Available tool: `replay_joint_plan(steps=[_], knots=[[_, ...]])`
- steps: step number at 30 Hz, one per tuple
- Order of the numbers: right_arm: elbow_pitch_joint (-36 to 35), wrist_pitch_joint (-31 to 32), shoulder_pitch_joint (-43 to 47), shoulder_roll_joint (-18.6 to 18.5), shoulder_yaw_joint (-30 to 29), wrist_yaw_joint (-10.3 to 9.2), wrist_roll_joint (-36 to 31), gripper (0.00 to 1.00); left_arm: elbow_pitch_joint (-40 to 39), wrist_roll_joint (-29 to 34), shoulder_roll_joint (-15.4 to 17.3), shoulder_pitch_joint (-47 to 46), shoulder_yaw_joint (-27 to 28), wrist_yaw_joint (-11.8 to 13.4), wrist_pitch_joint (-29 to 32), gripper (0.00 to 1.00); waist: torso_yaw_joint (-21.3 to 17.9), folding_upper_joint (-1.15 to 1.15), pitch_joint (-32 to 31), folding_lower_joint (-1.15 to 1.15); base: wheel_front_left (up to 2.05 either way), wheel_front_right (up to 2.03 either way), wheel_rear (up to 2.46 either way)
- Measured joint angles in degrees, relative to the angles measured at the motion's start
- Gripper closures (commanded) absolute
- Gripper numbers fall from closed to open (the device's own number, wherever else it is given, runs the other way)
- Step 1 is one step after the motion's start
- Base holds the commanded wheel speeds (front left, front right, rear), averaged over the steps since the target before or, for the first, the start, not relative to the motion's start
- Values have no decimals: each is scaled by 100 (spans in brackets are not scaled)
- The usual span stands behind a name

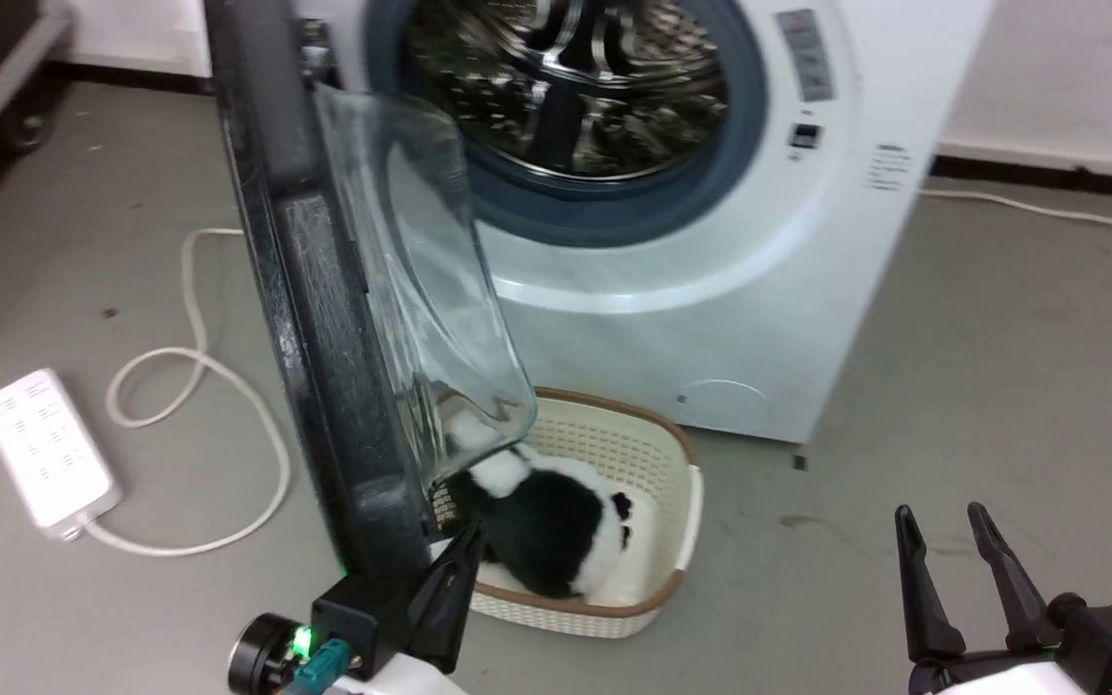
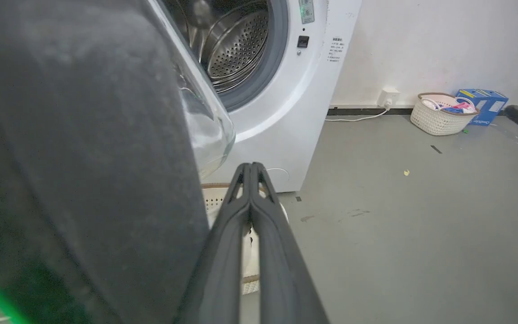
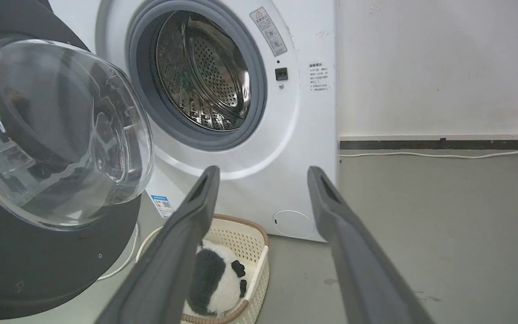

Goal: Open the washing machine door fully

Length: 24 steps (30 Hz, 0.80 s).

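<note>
Washing machine door (image 1: 324,319), part-open and edge-on at 11 o'clock of the left gripper (image 1: 464,541), whose fingers are pressed together beside its lower edge; right gripper (image 1: 942,512) spread at 4 o'clock. Door judged heavy, rigid, glossy: push its black frame, not the glass (image 1: 421,280)

Left gripper (image 1: 464,545): near left. Two long dark fingers pressed together along their length, tips meeting, pointing up and away. Green light lit on its wrist (image 1: 303,641).
Right gripper (image 1: 940,514): near right. Fingers spread apart, nothing between them, pointing up and away.
</note>
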Motion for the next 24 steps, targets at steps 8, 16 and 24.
replay_joint_plan(steps=[8,16,24], knots=[[13,-1,9,3,60,0,7,0,30,-186,86,36,297,192,-62,100,670,0,-31,0,0,0,0],[22,34,-54,4,170,0,-118,0,148,-546,333,-135,1009,358,-152,100,1304,0,211,0,0,0,0],[-171,236,-367,5,201,0,-453,0,313,-860,733,-554,1686,445,-172,100,1401,0,723,1,0,0,0]])
